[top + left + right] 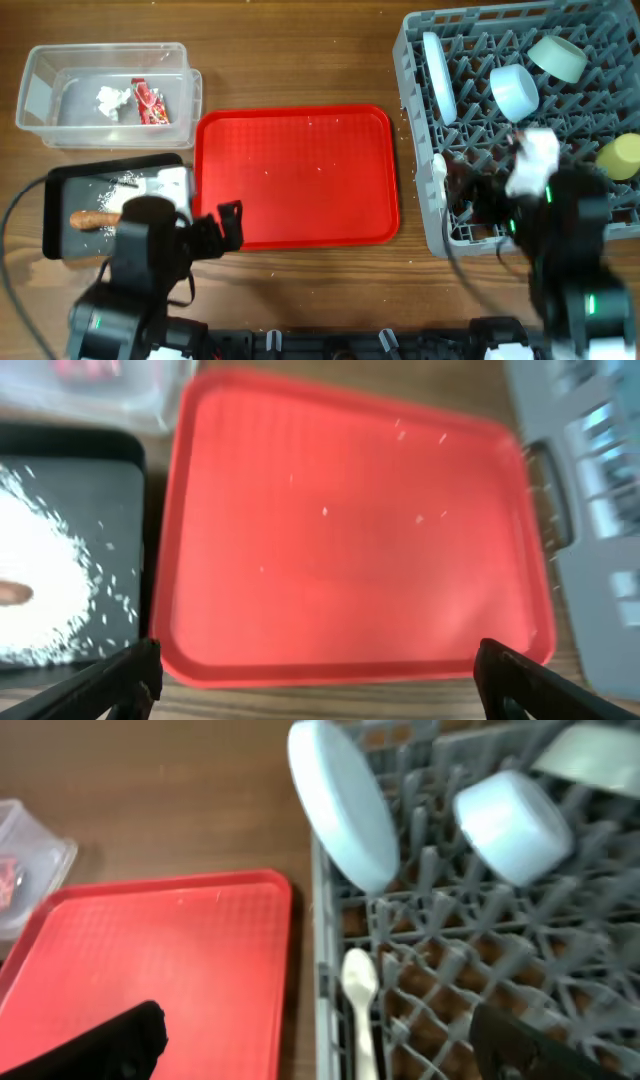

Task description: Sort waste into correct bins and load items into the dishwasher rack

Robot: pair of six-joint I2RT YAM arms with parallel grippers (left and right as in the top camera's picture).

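Plate (438, 75), blue bowl (514, 90), green bowl (557, 58), cup (620, 156), spoon (358, 982) in rack (412, 60). Well left of rack: tub (40, 95) holds wrapper (150, 102), tissue (112, 98); black tray (60, 215) holds carrot (95, 219), rice (128, 181).

Holds the left gripper (315, 690) wide open, dark fingers (120, 682) spread far apart, pointing forward. Holds the right gripper (320, 1055) open just as wide. Bends the left arm (150, 255) inward toward its right, and the right arm (560, 220) inward toward its left.

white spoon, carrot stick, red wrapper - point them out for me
white spoon (359, 978): right wrist view, on its bowl end
carrot stick (92, 219): overhead view, on its middle
red wrapper (150, 103): overhead view, on its crumpled centre
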